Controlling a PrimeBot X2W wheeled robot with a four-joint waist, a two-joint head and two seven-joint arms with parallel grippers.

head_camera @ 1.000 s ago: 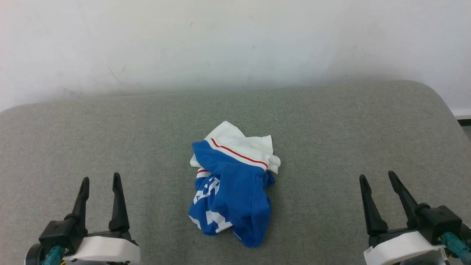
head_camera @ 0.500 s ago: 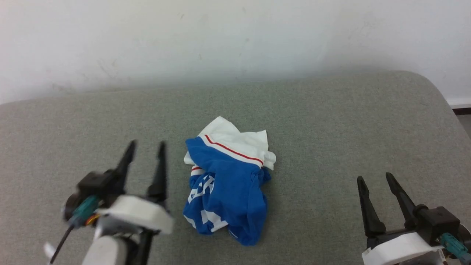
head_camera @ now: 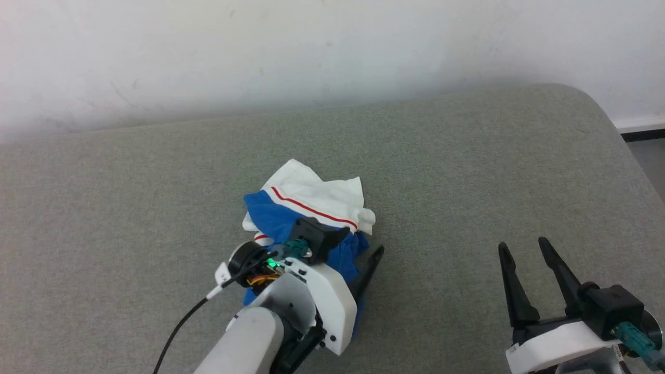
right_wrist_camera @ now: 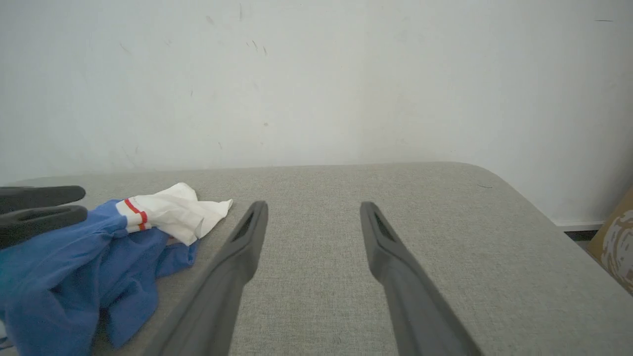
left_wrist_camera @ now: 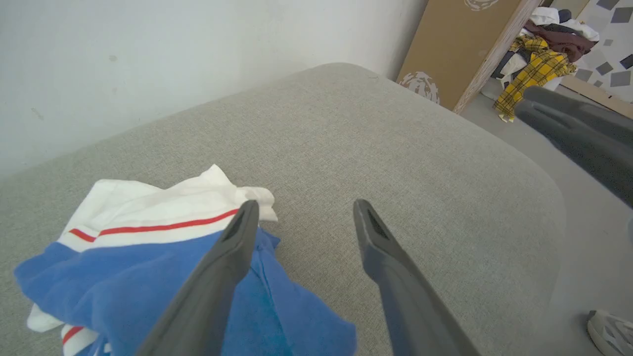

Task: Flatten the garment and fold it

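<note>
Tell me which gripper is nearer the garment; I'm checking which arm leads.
Left. The left gripper is over the garment's edge, jaws open; the right gripper stands well off to its right.

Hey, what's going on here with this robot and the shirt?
A two-armed robot is working on a crumpled blue and white shirt lying on a grey padded surface. Its left end effector is open at the shirt's edge, one finger over the blue cloth, the other over bare padding, nothing gripped. The right end effector hangs open off to the side, clear of the shirt.
</note>
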